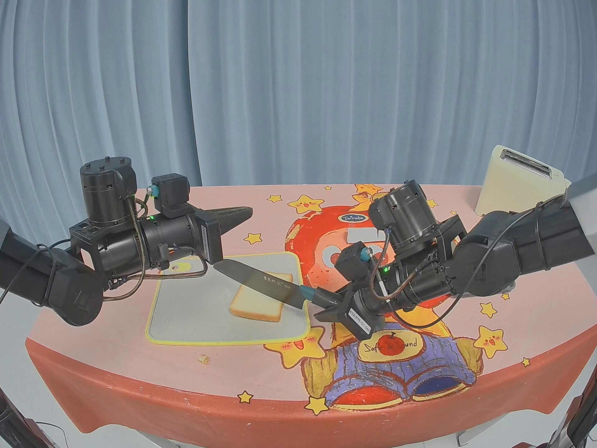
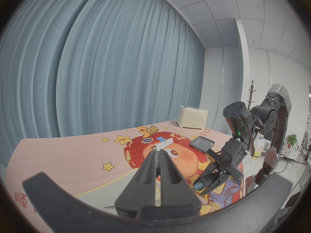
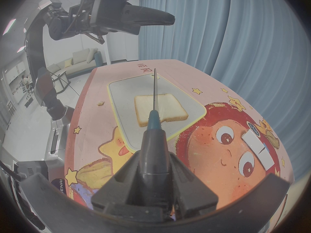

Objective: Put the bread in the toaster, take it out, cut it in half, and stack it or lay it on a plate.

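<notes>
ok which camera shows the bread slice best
The right wrist view: the bread lies whole and close on the cutting mat, with the knife edge-on over it. The head view shows it farther off, the blade crossing part of it. In the left wrist view the left gripper blocks it.

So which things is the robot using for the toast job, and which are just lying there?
For the job: bread, knife in the right gripper, cutting board, toaster, dark tray (maybe the plate).
Just lying about: a crumb near the cutting board, the cartoon tablecloth.
</notes>
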Controlling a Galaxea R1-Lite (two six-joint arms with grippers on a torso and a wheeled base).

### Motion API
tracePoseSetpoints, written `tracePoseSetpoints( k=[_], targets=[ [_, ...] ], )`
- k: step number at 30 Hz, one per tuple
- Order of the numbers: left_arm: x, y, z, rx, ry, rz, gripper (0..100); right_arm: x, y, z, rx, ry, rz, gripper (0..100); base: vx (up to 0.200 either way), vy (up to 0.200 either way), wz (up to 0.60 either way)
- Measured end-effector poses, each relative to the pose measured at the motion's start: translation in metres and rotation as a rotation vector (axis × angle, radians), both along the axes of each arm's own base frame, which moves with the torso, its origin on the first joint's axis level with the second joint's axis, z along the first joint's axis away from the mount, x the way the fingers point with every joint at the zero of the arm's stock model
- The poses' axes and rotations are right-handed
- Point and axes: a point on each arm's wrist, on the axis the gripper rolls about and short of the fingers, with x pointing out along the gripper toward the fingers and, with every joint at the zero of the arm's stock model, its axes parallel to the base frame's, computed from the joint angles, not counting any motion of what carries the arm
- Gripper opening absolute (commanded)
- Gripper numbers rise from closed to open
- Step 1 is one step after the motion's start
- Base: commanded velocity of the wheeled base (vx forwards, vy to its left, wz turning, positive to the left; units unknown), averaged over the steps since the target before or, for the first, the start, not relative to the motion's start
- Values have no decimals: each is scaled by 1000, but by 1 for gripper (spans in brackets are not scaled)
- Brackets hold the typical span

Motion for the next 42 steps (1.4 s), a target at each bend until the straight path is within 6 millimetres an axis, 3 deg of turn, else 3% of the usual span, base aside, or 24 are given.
tracePoseSetpoints(
  k=[10,19,42],
  targets=[
    [0,-2,-2,2,4,-5,0,2,-1,-2,-3,4,-6,0,0,0,0],
    [6,-5,-20,34,39,-12,0,1,0,1,2,-1,-2,0,0,0,0],
    [10,-10,-37,52,89,-9,0,0,2,-3,-8,5,0,0,0,0,0]
  ],
)
